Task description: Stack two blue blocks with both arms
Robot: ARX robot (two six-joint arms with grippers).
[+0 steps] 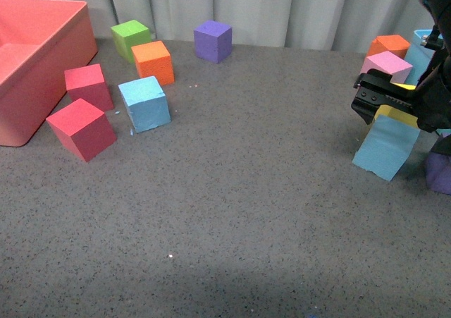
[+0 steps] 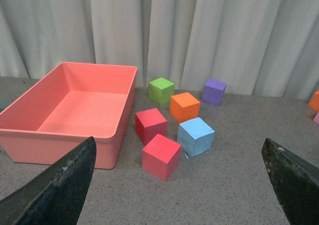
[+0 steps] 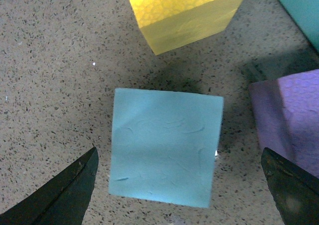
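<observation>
Right jaws wide, blue block (image 3: 166,147) edges clear

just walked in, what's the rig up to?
The right claw is open above one blue block on the right, with a finger on either side, not gripping. The other blue block sits on the left beside a red cube, near the pink bin. The left claw is open, well back from it. Nothing is stacked yet.
</observation>
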